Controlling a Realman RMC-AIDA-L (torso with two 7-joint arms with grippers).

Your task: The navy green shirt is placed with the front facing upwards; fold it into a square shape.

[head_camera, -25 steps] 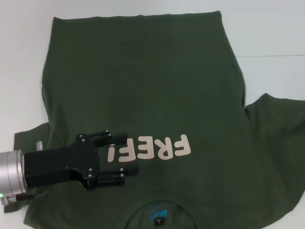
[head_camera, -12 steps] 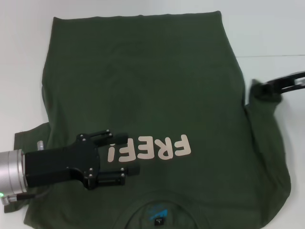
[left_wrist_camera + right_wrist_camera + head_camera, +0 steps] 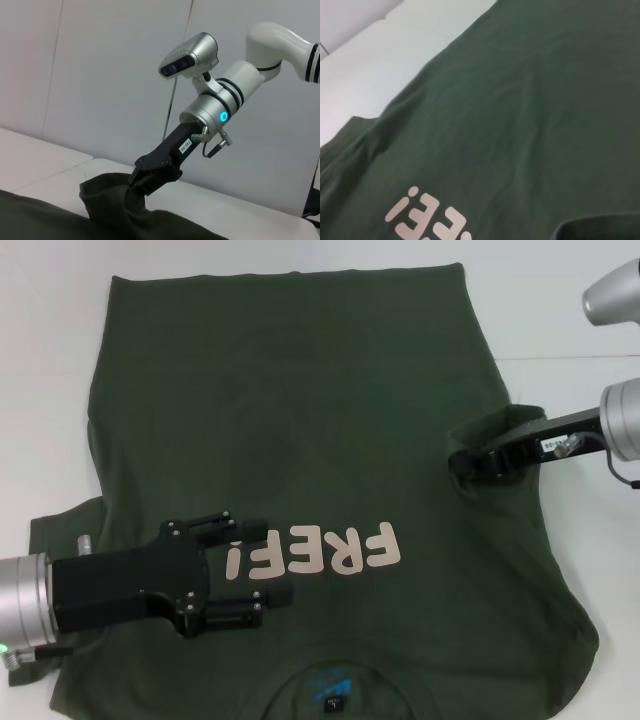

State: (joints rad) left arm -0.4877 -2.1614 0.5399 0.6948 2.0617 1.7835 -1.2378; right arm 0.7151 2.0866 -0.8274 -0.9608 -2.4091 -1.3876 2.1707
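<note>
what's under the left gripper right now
The left gripper, fingers open, sits over the navy green shirt, beside the pink FREE! lettering. It does not touch the cloth. The white table beneath is covered there.

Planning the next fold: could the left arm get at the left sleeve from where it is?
Probably yes: the left tool, fingers open, hovers over the navy green shirt beside that sleeve, nothing between.
</note>
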